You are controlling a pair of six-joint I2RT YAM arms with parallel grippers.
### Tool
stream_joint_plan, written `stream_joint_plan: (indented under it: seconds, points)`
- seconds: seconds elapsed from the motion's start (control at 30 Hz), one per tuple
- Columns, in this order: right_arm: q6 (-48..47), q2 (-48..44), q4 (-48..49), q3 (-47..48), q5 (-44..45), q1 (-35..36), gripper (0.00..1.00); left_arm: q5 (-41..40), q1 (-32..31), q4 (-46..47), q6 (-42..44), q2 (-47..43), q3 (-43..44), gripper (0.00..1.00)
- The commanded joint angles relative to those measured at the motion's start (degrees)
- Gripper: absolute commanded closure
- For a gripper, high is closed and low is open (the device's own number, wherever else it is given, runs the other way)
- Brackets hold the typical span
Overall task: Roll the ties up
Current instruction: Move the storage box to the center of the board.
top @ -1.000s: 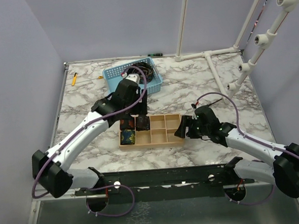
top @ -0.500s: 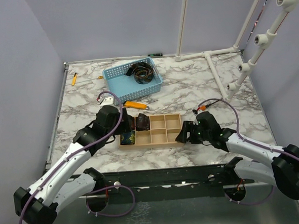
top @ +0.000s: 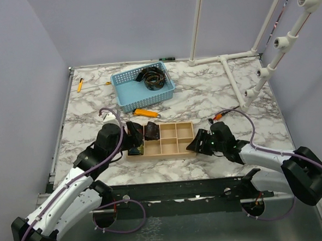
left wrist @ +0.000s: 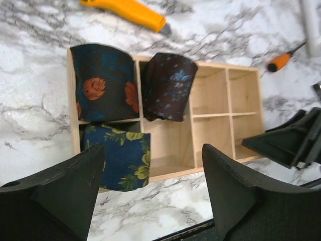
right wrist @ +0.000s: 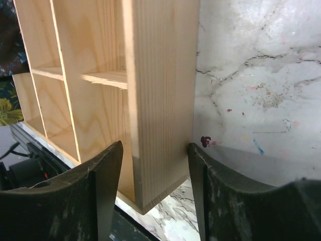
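Note:
Three rolled ties sit in the left compartments of a wooden tray [left wrist: 220, 66]: one with orange flowers [left wrist: 103, 90], one with blue flowers [left wrist: 168, 85], and a blue one with yellow leaves [left wrist: 120, 155]. Another coiled tie [top: 154, 77] lies in the blue basket. My left gripper [left wrist: 153, 201] hangs open and empty above the tray's near-left edge [top: 133, 135]. My right gripper [right wrist: 155, 150] straddles the tray's right wall [right wrist: 160, 100] at its near corner. The outer finger [right wrist: 200, 181] touches the wall, while a thin gap shows at the inner finger [right wrist: 108, 181].
A blue basket [top: 127, 79] stands at the back. An orange box cutter [top: 145, 112] lies between it and the tray. An orange-handled screwdriver [top: 220, 116] rests right of the tray. A white pipe frame [top: 232, 78] runs along the back right.
The left arm drew back from over the tray's far left toward the near left, its gripper empty. The right gripper's jaws narrowed around the tray's right wall.

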Motion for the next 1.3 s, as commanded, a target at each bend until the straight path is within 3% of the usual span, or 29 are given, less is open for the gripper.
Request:
stream_joint_plan:
  seconds: [0.0,0.47,0.83,0.97,1.2,1.27]
  points:
    - [5.8,2.4,3.7,-1.3,1.1,0.3,0.44,0.4,0.1,4.8,-0.3,-6.5,0.0,0.2]
    - [13.0,10.5,1.9,3.2,7.2,0.3,0.72,-1.3,0.1,5.1,0.2,-9.1,-1.4,0.2]
    - [6.2,4.7,-16.0,6.7,19.6,-4.4,0.99,-0.8,0.1,4.9,0.7,-9.0,-1.4,0.2]
    - [3.3,3.1,-20.2,6.5,21.3,-10.1,1.0,-0.7,0.1,4.9,0.5,-8.0,-1.5,0.2]
    - [-0.2,5.6,-19.2,7.6,19.1,-20.0,0.99,-0.2,0.1,5.1,0.9,-5.6,-1.2,0.2]
    - [-2.3,5.9,-18.9,9.4,17.3,-20.3,0.86,-0.1,0.1,5.0,1.1,-5.0,-0.9,0.2]
